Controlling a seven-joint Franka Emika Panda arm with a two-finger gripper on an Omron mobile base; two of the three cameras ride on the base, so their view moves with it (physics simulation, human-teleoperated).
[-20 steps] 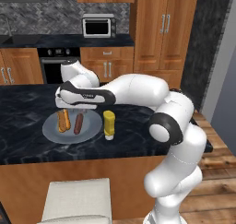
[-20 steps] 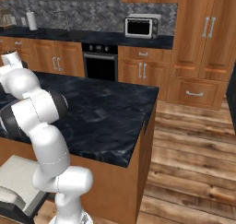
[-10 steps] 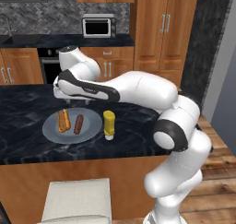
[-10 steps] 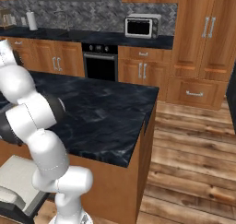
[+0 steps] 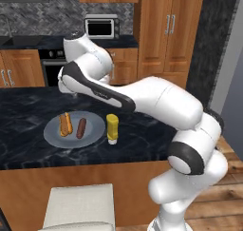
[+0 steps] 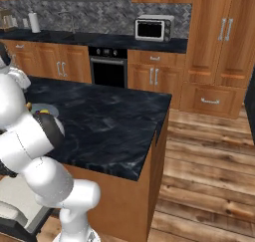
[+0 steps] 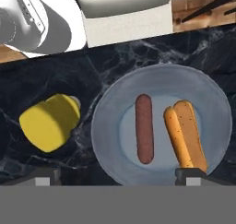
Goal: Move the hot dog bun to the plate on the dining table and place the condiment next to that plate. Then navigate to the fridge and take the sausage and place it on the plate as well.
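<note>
Hovering above the dark table (image 5: pixel 28 154), the gripper (image 7: pixel 115 177) with fingers spread wide and empty, below it the plate (image 7: pixel 216 103) holding sausage (image 7: pixel 144 128) beside bun (image 7: pixel 186 133), mustard bottle (image 7: pixel 50 121) standing just beside the plate.

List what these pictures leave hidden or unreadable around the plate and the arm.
- Gripper: in the left base view the arm's white links cover it above the plate.
- Plate, right base view: mostly behind the arm, only a sliver shows.
- Condiment bottle: hand view looks down on it, so no label can be read.
- Sausage and bun: undersides hidden.
</note>
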